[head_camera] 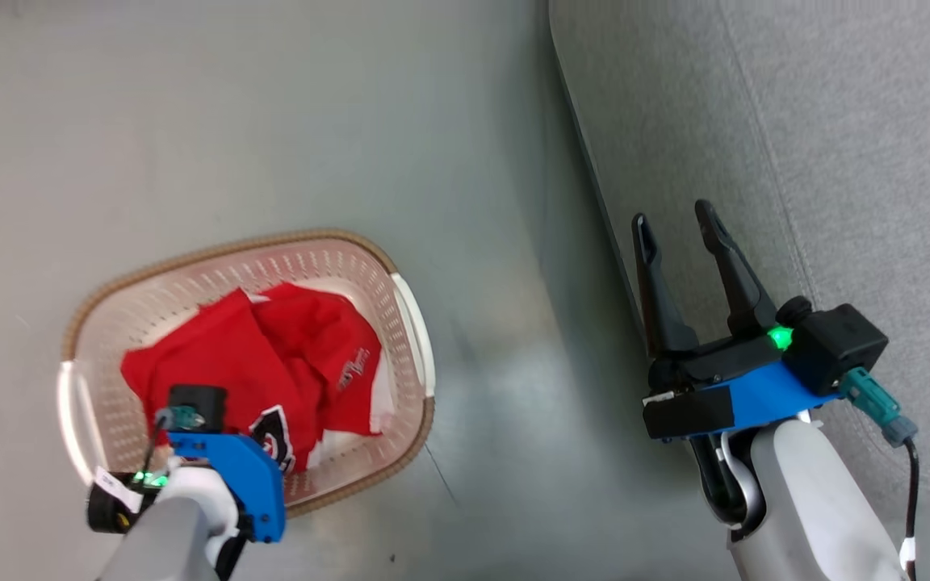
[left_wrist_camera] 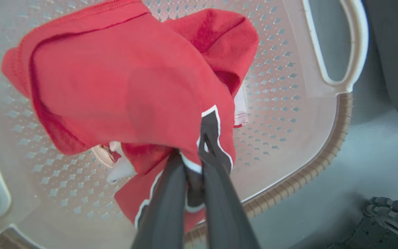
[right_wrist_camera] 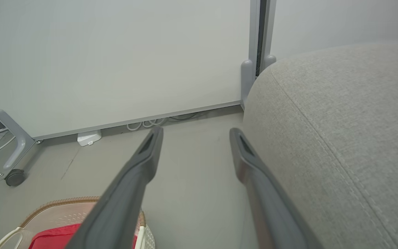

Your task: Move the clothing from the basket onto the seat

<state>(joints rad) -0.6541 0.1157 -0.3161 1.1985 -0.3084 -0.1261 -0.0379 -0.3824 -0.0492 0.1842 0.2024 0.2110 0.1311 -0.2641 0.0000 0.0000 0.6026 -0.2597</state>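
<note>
The cream perforated basket (head_camera: 271, 240) stands on the floor at lower left and holds two red garments. One garment (head_camera: 215, 355) bears black-and-white numerals; the other (head_camera: 336, 347), with small white lettering, lies to its right. My left arm's blue wrist mount (head_camera: 239, 468) hangs over the basket's near side and hides the fingers. In the left wrist view my left gripper (left_wrist_camera: 190, 147) is shut on the numbered garment (left_wrist_camera: 116, 86) at its numeral, above the basket floor. My right gripper (head_camera: 673, 213) stands open and empty beside the grey seat (head_camera: 836, 121).
Bare grey floor (head_camera: 497, 363) separates basket and seat. In the right wrist view a pale wall panel (right_wrist_camera: 116, 52) on a castor (right_wrist_camera: 14, 177) stands beyond the seat (right_wrist_camera: 340, 121), with a small white box (right_wrist_camera: 89, 137) and cables at its foot.
</note>
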